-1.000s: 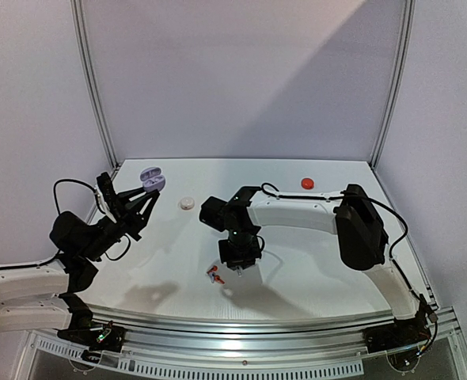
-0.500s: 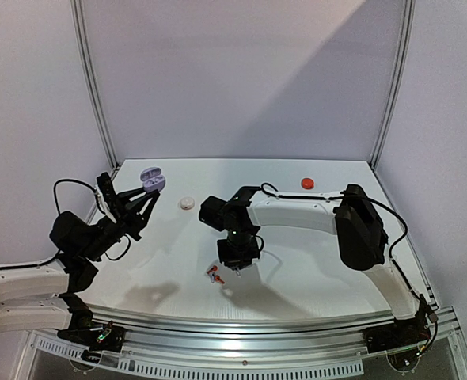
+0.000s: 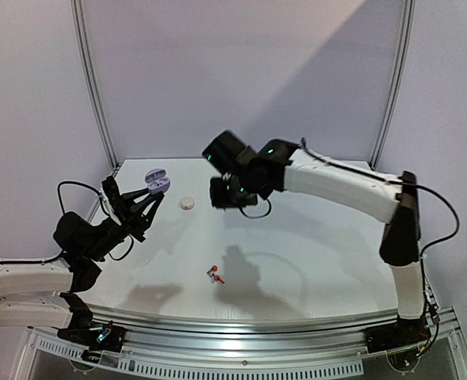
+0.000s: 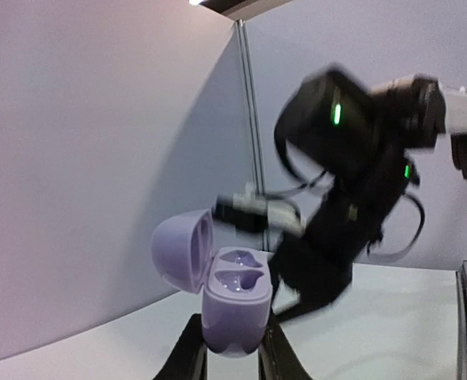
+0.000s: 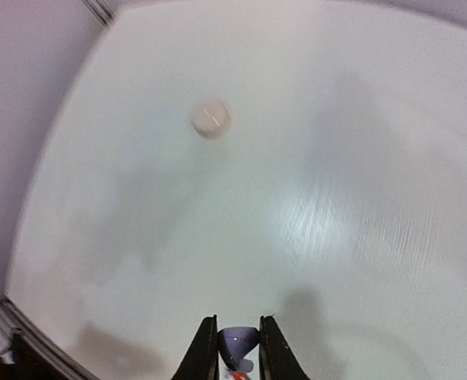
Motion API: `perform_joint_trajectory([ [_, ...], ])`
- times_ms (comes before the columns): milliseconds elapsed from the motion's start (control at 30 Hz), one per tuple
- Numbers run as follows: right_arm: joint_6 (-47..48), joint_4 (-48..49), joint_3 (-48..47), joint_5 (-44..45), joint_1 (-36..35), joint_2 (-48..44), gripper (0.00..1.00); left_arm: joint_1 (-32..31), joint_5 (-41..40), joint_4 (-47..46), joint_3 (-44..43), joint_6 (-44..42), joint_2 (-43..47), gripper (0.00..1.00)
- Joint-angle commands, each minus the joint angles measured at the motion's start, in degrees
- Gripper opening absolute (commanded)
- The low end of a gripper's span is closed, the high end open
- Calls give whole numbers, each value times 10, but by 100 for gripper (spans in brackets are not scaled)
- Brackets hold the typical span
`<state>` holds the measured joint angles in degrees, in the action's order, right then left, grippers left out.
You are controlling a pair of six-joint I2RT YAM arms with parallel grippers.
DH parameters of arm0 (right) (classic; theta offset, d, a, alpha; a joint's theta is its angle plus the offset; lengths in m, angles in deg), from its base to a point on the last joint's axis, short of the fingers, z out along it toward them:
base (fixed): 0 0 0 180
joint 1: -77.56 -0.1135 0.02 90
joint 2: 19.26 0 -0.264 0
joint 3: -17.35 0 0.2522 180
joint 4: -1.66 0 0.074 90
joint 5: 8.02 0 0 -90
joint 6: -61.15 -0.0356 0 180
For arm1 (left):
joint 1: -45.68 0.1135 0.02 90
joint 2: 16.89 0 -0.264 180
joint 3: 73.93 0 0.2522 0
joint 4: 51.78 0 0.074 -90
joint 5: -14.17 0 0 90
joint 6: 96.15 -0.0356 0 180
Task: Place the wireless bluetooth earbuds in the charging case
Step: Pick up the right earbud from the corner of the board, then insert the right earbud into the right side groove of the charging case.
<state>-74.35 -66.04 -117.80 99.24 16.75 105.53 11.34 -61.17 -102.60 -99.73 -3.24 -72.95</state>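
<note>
My left gripper [image 3: 148, 195] is shut on an open lavender charging case [image 3: 156, 181] and holds it upright above the table's left side. In the left wrist view the case [image 4: 232, 294] shows its lid swung left and both slots empty, between my fingers [image 4: 192, 348]. My right gripper [image 3: 225, 192] hangs high over the table's middle, to the right of the case. In the right wrist view it [image 5: 238, 336] is shut on a small lavender earbud [image 5: 239, 345]. A red-orange earbud pair [image 3: 214, 275] lies on the table near the front. White buds do not show.
A small round white case [image 3: 187, 203] lies on the table between the two grippers; it also shows in the right wrist view [image 5: 211, 119]. The right arm [image 3: 336, 178] arches over the table's back right. Metal posts and walls close the back corners.
My right gripper has lifted from the table beside the red-orange buds and swung up and back toward the lavender case. My left gripper has moved the case slightly sideways.
</note>
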Motion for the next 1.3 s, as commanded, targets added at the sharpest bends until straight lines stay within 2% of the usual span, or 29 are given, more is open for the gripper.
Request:
perform_joint_trajectory([
  [0,88,240,26,83,-21,-134,0,-19,12,-64,-2,-76,-18,0],
  [167,173,409,40,73,-54,-152,0,-29,-16,-97,-12,-131,-37,0],
  [333,275,532,24,37,-94,-124,0,-31,-45,-114,-27,-122,-46,0],
  [500,348,561,13,55,-116,-105,0,-31,-78,-119,-36,-96,-48,0],
  [700,346,577,28,64,-119,-102,0,-30,-109,-128,-47,-89,-49,0],
  [900,382,556,11,113,-138,-88,0,-28,-124,-128,-48,-92,-49,0],
  [1267,360,501,-24,69,-138,-62,0,-25,-109,-137,-51,-105,-54,0],
])
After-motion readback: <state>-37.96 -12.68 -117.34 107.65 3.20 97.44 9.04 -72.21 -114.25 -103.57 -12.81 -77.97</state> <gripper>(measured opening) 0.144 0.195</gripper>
